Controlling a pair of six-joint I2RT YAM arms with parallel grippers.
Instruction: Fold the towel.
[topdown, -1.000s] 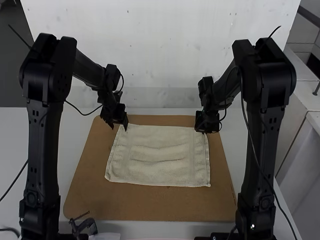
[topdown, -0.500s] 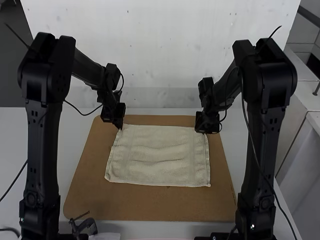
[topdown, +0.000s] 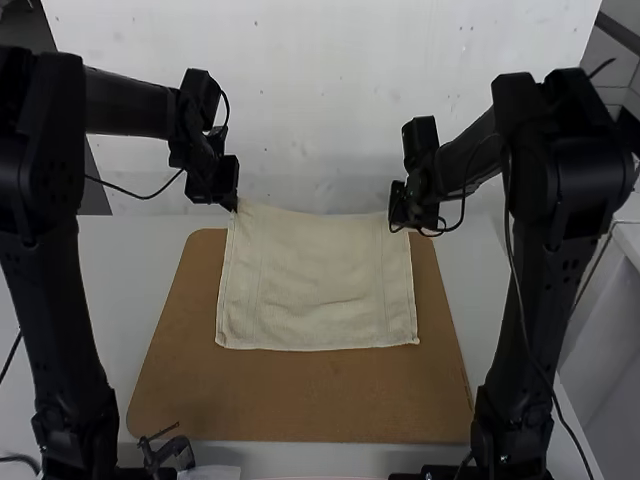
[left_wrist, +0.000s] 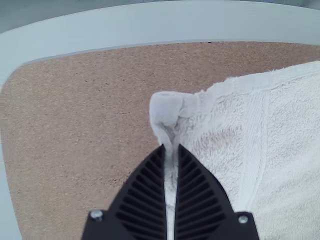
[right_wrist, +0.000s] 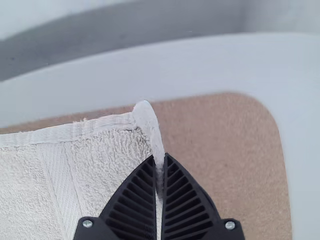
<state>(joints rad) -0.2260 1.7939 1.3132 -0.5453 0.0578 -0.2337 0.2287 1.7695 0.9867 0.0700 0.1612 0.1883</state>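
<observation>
Towel (topdown: 315, 275) — far edge raised over board (topdown: 300, 405) | left pincer (left_wrist: 171, 146) and right pincer (right_wrist: 160, 154) clenched on its far corners | I should lower both together onto the near corners — edge taut.

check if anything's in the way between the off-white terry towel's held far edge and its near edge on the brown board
Nothing visible is in the way: only the towel's own cloth spans the two edges, above the brown board. The black left gripper and black right gripper pinch it at the far corners.
</observation>
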